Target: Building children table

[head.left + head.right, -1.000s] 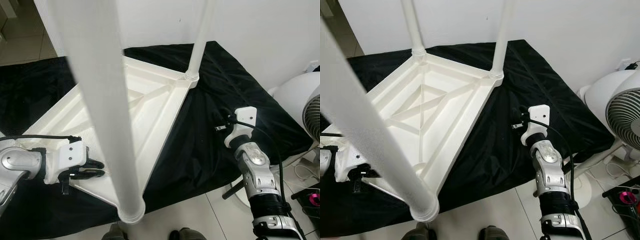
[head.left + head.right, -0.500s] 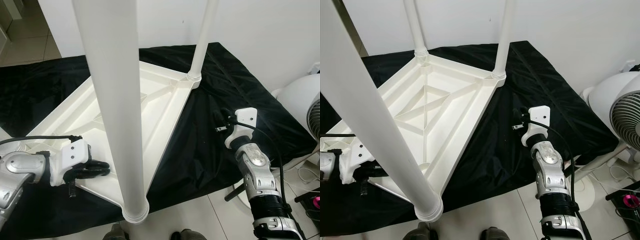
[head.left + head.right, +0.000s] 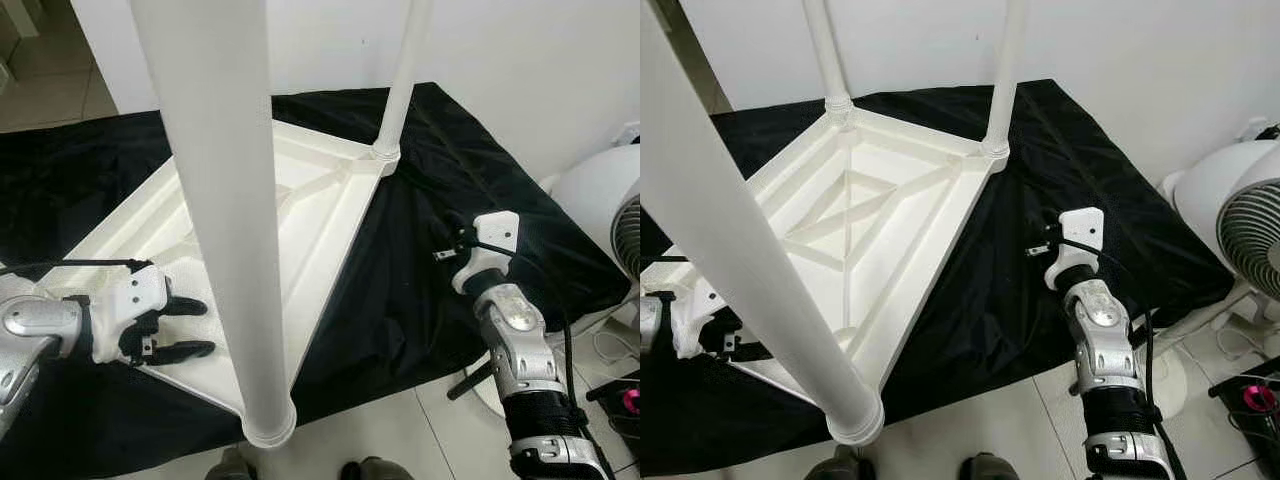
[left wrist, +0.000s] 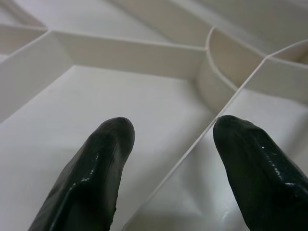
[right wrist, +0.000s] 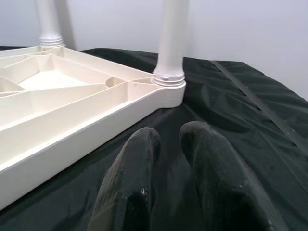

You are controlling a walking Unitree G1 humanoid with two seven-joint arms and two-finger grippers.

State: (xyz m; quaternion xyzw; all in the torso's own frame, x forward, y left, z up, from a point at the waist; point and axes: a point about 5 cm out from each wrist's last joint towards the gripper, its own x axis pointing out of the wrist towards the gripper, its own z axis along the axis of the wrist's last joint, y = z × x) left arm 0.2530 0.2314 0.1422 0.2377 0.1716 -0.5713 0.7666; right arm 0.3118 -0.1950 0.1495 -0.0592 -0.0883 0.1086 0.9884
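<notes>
The white plastic children's tabletop (image 3: pixel 855 230) is lying upside down on a black cloth (image 3: pixel 1060 180), with three white tubular legs (image 3: pixel 1002 70) standing in its corner sockets. The left gripper (image 3: pixel 170 328) is hovering, fingers spread, at the remaining near corner, seemingly still legless. The right gripper (image 5: pixel 168 159) is idling over the cloth, fingers nearly together, empty.

the upturned white table (image 3: pixel 330 200) lies on a black cloth (image 3: pixel 450 200), its ribs (image 4: pixel 130 53) splitting the underside into shallow open bays. the left gripper (image 3: pixel 180 328) sits at the near corner, fingers spread astride one thin rib. the near leg (image 3: pixel 220 200) rises just beside it. the right gripper (image 5: pixel 168 144), fingers together, hovers over bare cloth, well apart from the far leg (image 3: pixel 1002 70). a fan (image 3: pixel 1245 230) crowds the right side.
</notes>
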